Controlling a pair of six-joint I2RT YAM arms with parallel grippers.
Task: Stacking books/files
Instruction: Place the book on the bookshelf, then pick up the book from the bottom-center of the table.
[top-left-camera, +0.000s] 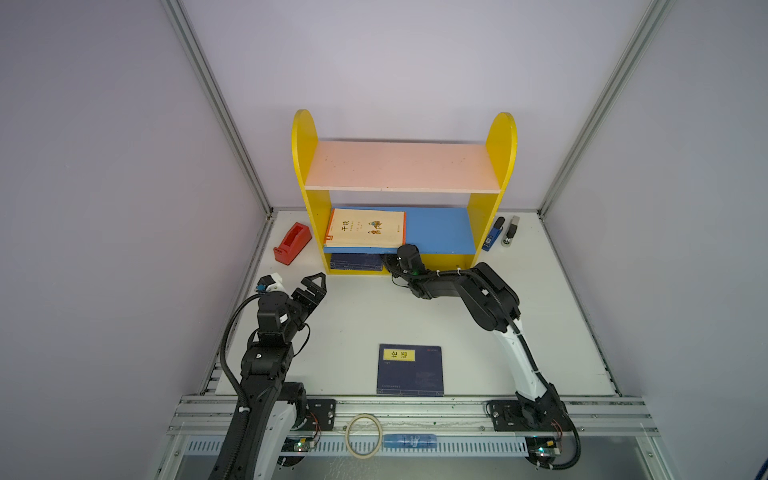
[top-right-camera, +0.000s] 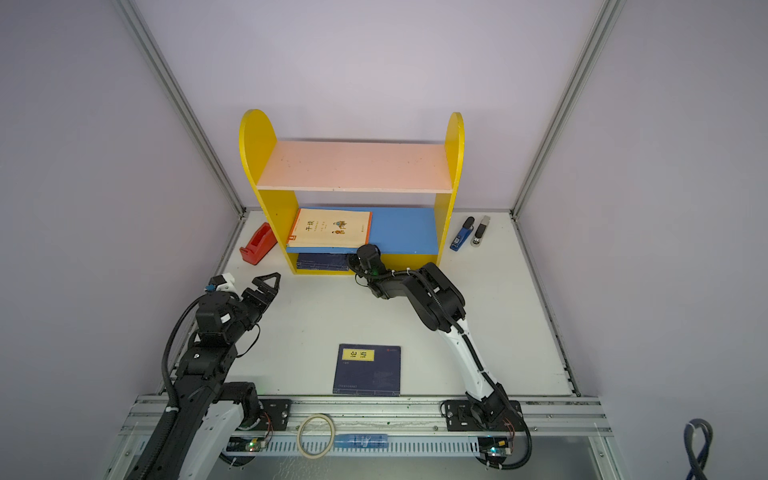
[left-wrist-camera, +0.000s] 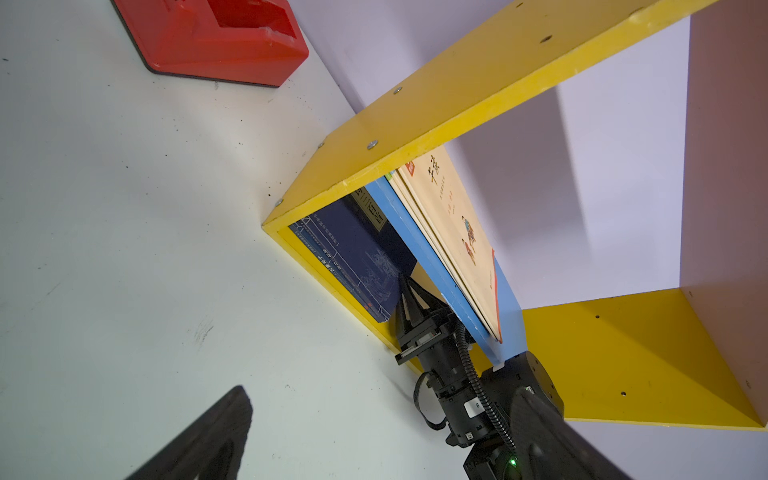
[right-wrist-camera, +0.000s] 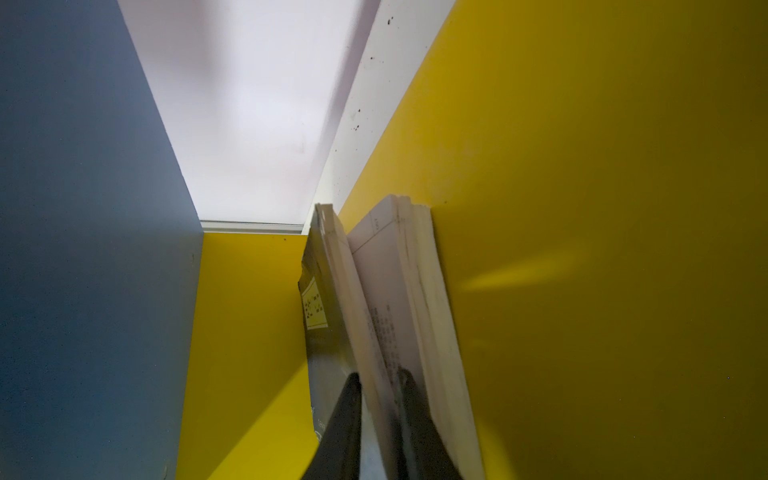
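Note:
A cream book (top-left-camera: 365, 228) (top-right-camera: 330, 227) lies flat on the blue middle shelf (top-left-camera: 440, 228) of the yellow bookshelf (top-left-camera: 309, 166). Navy books (top-left-camera: 356, 262) (left-wrist-camera: 353, 253) lie in its bottom compartment. My right gripper (right-wrist-camera: 379, 374) (left-wrist-camera: 409, 293) reaches in there and is shut on the top navy book (right-wrist-camera: 328, 332), pinching its cover and a few pages, so the book gapes open. In both top views the blue shelf hides these jaws. Another navy book (top-left-camera: 410, 370) (top-right-camera: 368, 370) with a yellow label lies on the table near the front edge. My left gripper (top-left-camera: 315, 291) (top-right-camera: 268, 287) hovers open and empty left of the shelf.
A red tape dispenser (top-left-camera: 292, 243) (left-wrist-camera: 216, 37) sits left of the shelf. A blue stapler (top-left-camera: 493, 235) and a silver one (top-left-camera: 510, 230) lie to its right. A tape roll (top-left-camera: 348, 432) rests on the front rail. The pink top shelf (top-left-camera: 403, 166) is bare.

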